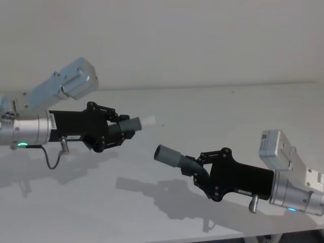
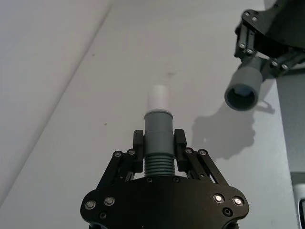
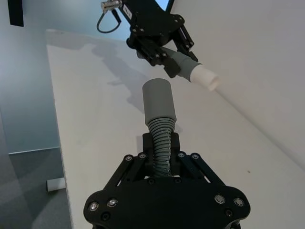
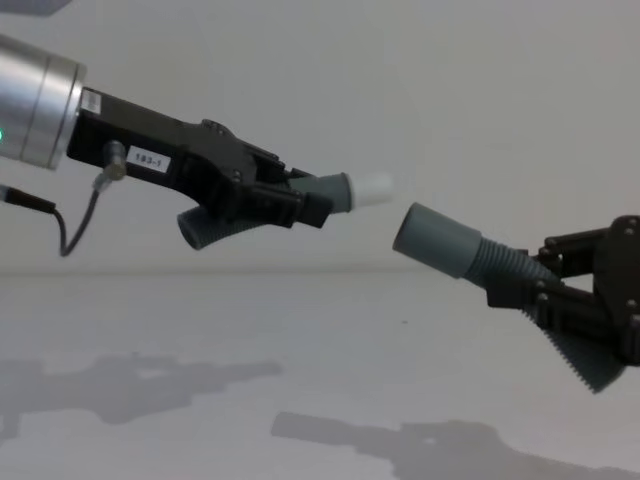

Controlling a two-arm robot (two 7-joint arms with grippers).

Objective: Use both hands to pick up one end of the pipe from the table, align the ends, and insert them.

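Aloft over the matte white table (image 1: pixel 238 109), on which both arms' shadows are cast, the white-tipped pipe piece (image 1: pixel 132 125) is clenched by the left gripper (image 1: pixel 126 129) left of centre; the socket piece (image 1: pixel 174 158) is grasped at its ribbed section by the right gripper (image 1: pixel 199 165) at lower right; white tip (image 1: pixel 148 120) and socket mouth (image 1: pixel 161 152) are seen apart, roughly facing; a plain pale wall (image 1: pixel 177 40) is seen behind.

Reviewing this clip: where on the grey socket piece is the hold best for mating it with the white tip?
On the ribbed section just behind the socket mouth, coming from the rear, as the right pincer does. That leaves the smooth mouth free for the white tip.
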